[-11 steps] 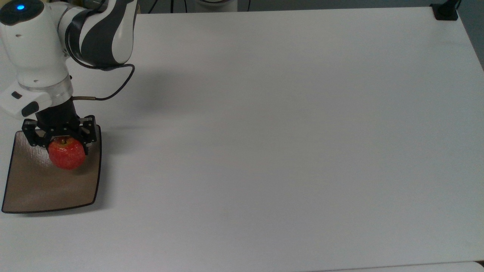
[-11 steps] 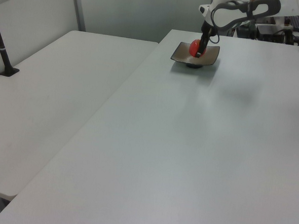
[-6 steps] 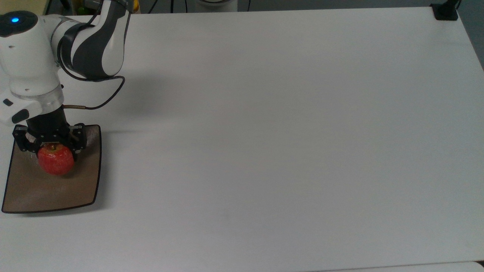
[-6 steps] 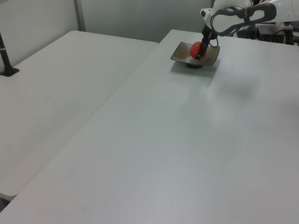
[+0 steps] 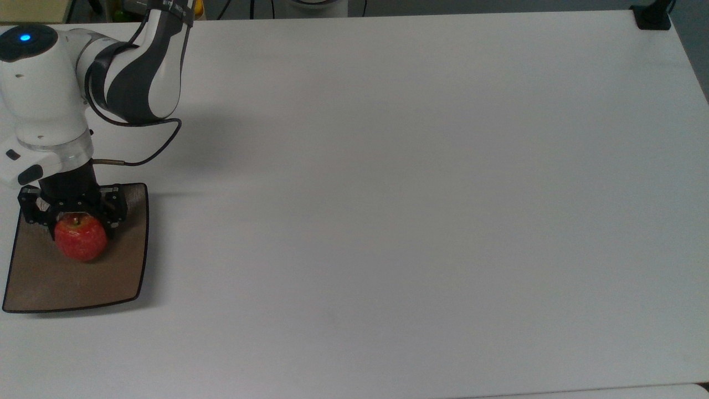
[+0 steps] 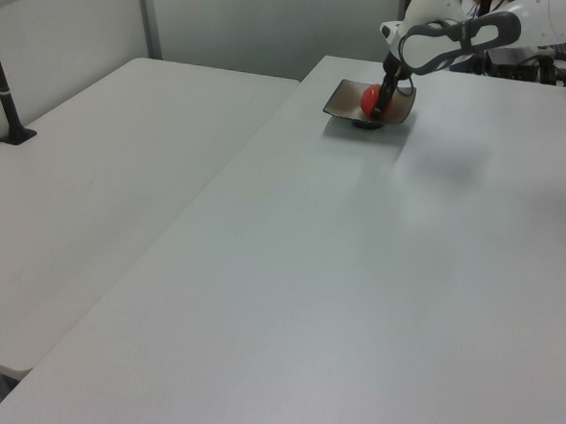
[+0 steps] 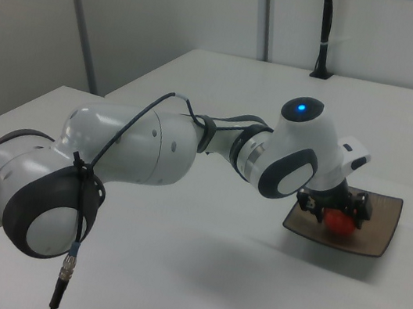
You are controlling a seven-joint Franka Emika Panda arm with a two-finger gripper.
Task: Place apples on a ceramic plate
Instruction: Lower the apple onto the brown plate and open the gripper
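A small red apple (image 5: pixel 80 239) with a short stem sits low over the far-left half of the tan-brown square plate (image 5: pixel 72 282), at the top view's left edge. My gripper (image 5: pixel 77 223) comes down from above and is opening around the apple, one black finger on either side of its upper half. I cannot tell whether the apple touches the plate. In the left view the apple (image 6: pixel 370 99), plate (image 6: pixel 343 102) and gripper (image 6: pixel 378 99) are at the table's far end. In the right view the apple (image 7: pixel 337 223) lies on the plate (image 7: pixel 379 223) under the gripper (image 7: pixel 337 211).
The white table (image 5: pixel 415 194) spreads wide to the top view's right of the plate. A black clamp (image 5: pixel 652 16) sits at its top right corner. A second white table (image 6: pixel 92 191) with a black post (image 6: pixel 4 94) adjoins on the left view's left.
The gripper carried the apple toward the top view's left and lower over the plate. In the last half second it hardly moved.
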